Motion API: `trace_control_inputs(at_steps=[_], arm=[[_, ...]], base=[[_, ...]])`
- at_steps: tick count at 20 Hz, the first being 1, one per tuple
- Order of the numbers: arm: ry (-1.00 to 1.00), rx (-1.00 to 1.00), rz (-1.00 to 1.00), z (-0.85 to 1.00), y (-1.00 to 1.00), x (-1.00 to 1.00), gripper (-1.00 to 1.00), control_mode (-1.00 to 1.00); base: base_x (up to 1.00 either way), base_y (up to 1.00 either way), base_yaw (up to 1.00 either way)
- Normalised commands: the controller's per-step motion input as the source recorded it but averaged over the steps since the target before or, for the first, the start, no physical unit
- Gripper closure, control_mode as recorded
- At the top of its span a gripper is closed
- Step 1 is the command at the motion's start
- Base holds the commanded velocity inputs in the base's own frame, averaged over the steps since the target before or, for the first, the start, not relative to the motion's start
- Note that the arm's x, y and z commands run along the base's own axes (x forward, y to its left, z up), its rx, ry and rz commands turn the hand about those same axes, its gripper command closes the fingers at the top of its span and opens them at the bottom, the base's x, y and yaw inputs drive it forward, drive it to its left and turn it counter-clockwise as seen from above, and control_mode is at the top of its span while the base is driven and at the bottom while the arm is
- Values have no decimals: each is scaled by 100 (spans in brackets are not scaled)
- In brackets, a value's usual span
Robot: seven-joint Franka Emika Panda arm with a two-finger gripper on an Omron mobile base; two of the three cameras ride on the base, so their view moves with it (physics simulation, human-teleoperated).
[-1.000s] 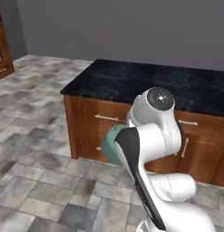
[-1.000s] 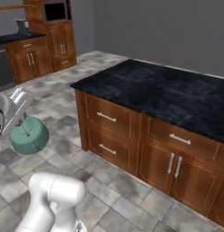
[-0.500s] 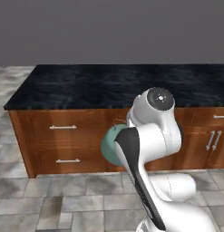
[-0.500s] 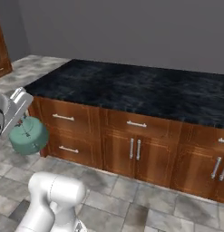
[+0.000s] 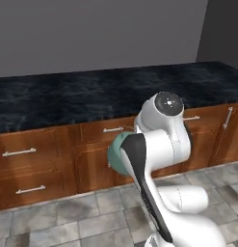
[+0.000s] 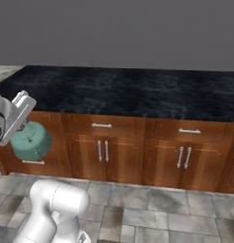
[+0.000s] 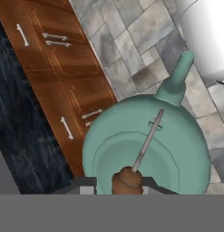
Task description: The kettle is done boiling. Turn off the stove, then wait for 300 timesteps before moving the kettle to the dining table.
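A white robot arm stands on a grey stone-tiled floor (image 6: 151, 209), facing a long dining table (image 6: 132, 92) with a glossy black marbled tabletop and a reddish-brown wood base. The base has drawers and cupboard doors with thin silver handles (image 6: 102, 126).

The kettle (image 6: 32, 141) is a small, squat, teal-green vessel with a rounded body. It hangs in the air in front of the wooden base, above the level of the tabletop and above the floor, touching neither. In the right base view it sits at the far left, just under the white hand (image 6: 20, 114). In the left base view only a curved teal slice of the kettle (image 5: 116, 153) shows, with the rest hidden behind the arm's dark-striped forearm.

The hand view looks straight down onto the kettle (image 7: 149, 149). Its short spout (image 7: 177, 79) points away, toward the floor tiles. A thin arched handle (image 7: 147, 140) crosses the top of the body and ends at a brown grip (image 7: 127, 179) at the bottom of the picture, where the hand is closed tight on it. The lid is on, so what the kettle contains cannot be told.

In this same view the wood front with its silver handles runs along the upper left, and the dark tabletop lies beyond it at the left edge.
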Motion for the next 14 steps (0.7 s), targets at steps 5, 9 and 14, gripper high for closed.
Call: trace_control_inputs(at_steps=[5, 9, 14], arm=[[0, 0, 0, 0, 0, 0, 100, 100], [0, 0, 0, 0, 0, 0, 100, 100], [0, 0, 0, 0, 0, 0, 100, 100]], base=[[36, -62, -26], [40, -53, -20], [45, -27, -14]])
